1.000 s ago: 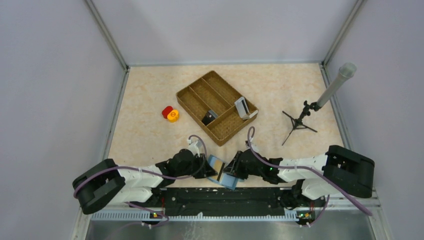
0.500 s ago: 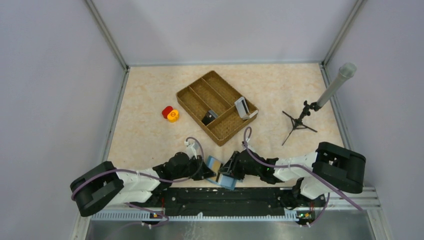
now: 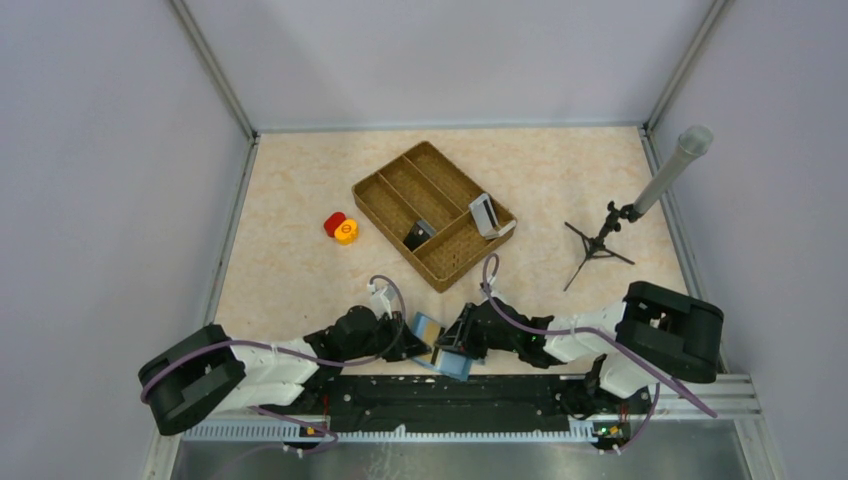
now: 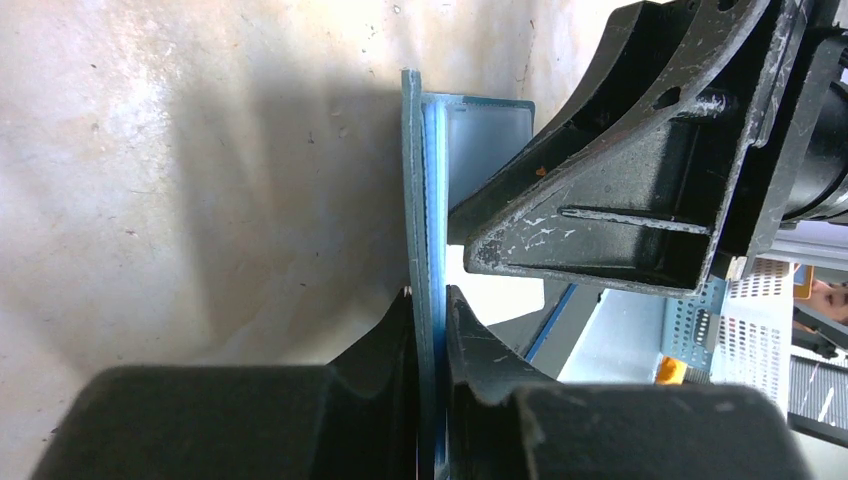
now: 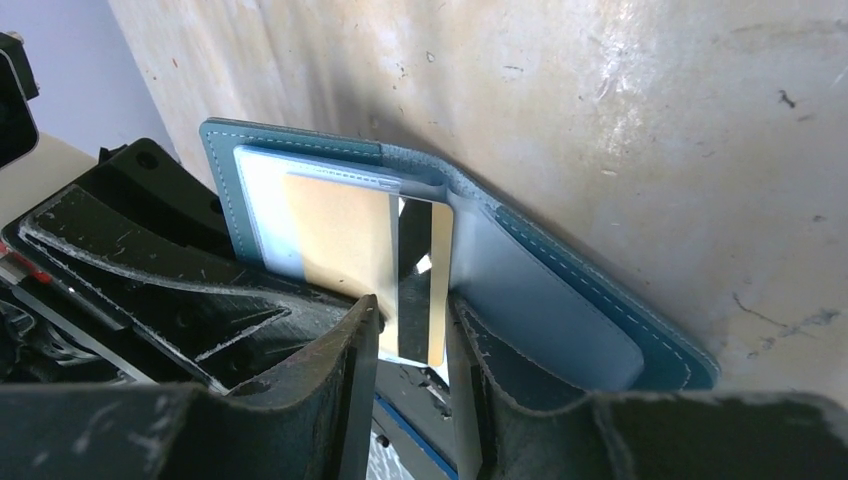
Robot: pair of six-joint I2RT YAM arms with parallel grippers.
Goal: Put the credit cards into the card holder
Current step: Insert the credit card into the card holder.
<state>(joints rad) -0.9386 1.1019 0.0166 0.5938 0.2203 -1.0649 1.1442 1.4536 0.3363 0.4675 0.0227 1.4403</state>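
The teal-blue card holder stands open on edge at the table's near edge, between my two grippers. My left gripper is shut on one of its panels, seen edge-on. In the right wrist view the holder lies open with a tan credit card, dark stripe along one side, partly in the left panel's slot. My right gripper sits at the card's free end, fingers a narrow gap apart, the card's face wider than that gap. Pale grey-white cards lean in the tray.
A brown woven divided tray sits mid-table with a dark item in it. Red and yellow round pieces lie to its left. A black tripod with a grey tube stands at the right. The metal rail runs on the near side of the holder.
Both grippers and the card holder have shifted slightly left. The right gripper has pressed in closer to the holder.
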